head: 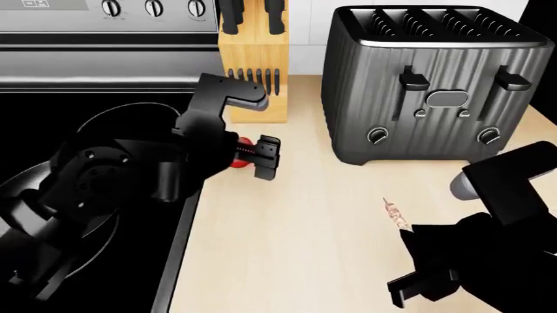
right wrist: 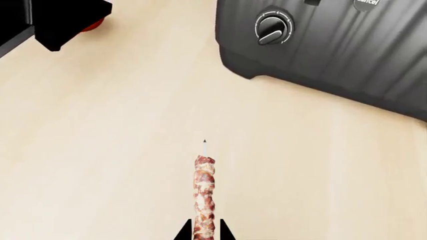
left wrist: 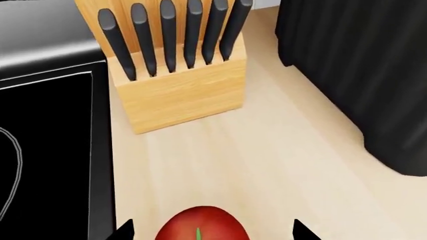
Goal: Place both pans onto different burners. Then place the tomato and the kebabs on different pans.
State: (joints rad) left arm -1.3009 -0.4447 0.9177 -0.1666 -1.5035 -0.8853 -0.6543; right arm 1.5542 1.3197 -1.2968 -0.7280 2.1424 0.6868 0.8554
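Observation:
The tomato point(left wrist: 202, 227) lies on the wooden counter between the wide-apart jaws of my left gripper point(left wrist: 213, 233), which do not touch it. In the head view only a red sliver of the tomato point(head: 237, 161) shows behind my left gripper point(head: 250, 156). My right gripper point(right wrist: 203, 234) is shut on the near end of the kebabs point(right wrist: 204, 195), which are held up off the counter point(head: 396, 214), pointing away from my right gripper point(head: 411, 236). Two black pans point(head: 130, 114) point(head: 26, 179) sit on the cooktop, mostly hidden by my left arm; handles hidden. A white burner outline point(left wrist: 16, 165) shows.
A wooden knife block point(head: 252, 65) point(left wrist: 177, 80) stands just beyond the tomato. A dark toaster point(head: 426, 85) point(right wrist: 333, 45) stands at the back right of the counter point(head: 296, 248). The stove's control panel point(head: 104, 10) runs along the back left.

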